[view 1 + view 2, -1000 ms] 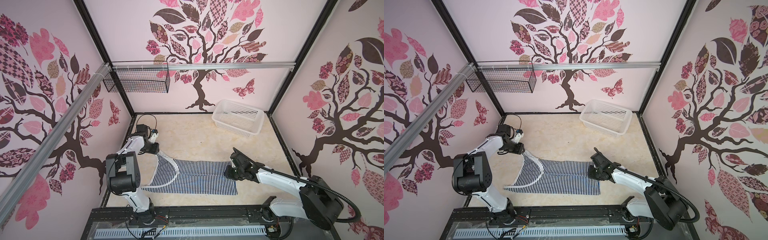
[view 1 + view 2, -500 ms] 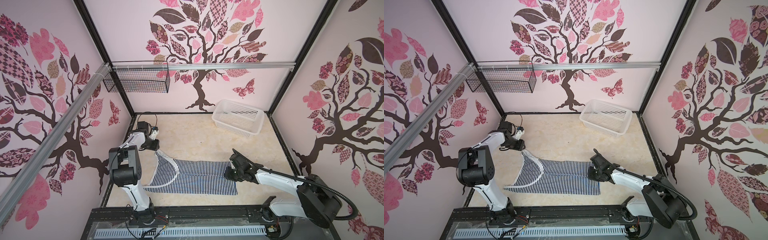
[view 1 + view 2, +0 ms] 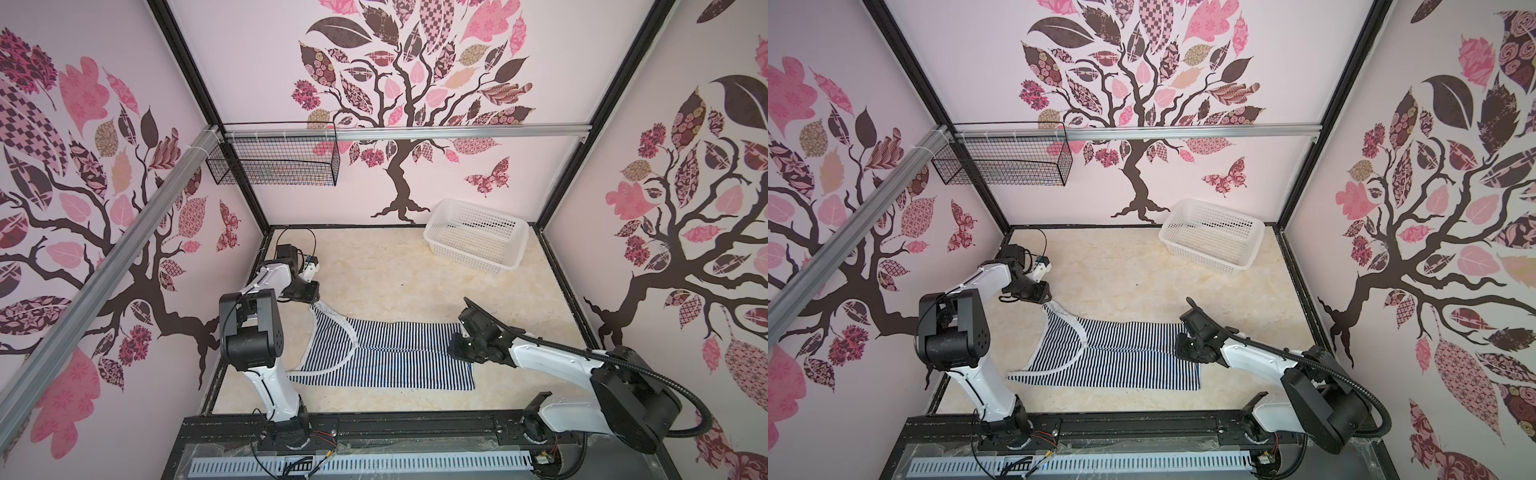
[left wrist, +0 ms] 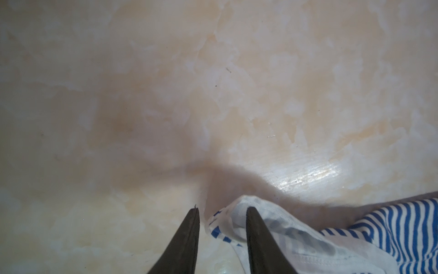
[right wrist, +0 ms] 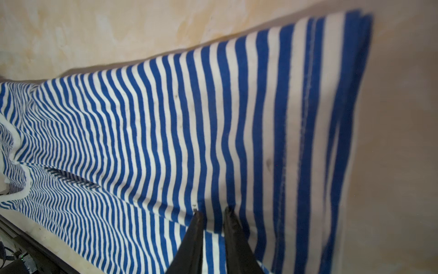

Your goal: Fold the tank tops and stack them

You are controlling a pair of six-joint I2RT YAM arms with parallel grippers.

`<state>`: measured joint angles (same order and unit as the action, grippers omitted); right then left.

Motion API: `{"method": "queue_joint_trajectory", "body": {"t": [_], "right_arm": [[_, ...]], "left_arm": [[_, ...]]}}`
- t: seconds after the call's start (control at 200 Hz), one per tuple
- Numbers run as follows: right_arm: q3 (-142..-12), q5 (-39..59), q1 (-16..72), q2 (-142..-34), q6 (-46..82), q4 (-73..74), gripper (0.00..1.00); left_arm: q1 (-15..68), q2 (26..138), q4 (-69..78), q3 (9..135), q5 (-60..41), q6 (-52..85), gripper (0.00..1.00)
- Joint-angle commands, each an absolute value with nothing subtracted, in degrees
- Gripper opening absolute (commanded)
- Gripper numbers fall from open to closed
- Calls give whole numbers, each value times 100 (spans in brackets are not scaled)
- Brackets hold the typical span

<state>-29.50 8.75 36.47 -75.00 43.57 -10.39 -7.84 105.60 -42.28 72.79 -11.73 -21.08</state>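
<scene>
Jaws: left gripper (image 4: pixel 222 210) parted astride strap (image 4: pixel 228 214); right gripper (image 5: pixel 212 210) narrow at hem (image 5: pixel 331 95) (grip unclear); tank top (image 3: pixel 395 353) crosswise, neck leftward.

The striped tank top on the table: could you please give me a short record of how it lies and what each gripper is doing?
tank top: spread flat on the table, straps to the left in both top views, hem to the right
left gripper: fingers apart, at the far strap's white-edged end
right gripper: fingers nearly together, tips on the cloth near the hem; grip unclear
basket: far right corner of the table, apart from the top
</scene>
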Motion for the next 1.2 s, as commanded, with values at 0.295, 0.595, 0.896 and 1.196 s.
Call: {"method": "queue_joint_trajectory", "body": {"t": [0.295,0.595,0.896,1.196], "right_arm": [[-2962,752,3683,-7570,4359,-1185,20],[-2852,730,3684,-7585,4377,-1182,19],[-2718,703,3683,-7525,4412,-1185,19],[-2517,655,3687,-7391,4473,-1200,19]], "left_arm": [[-793,10541,-4360,7237,-1283,-2242,12],[-791,9922,-4192,6791,-1249,-2235,0],[-791,8942,-3709,6043,-1002,-2137,0],[-823,8410,-3208,5423,-673,-2139,0]]}}
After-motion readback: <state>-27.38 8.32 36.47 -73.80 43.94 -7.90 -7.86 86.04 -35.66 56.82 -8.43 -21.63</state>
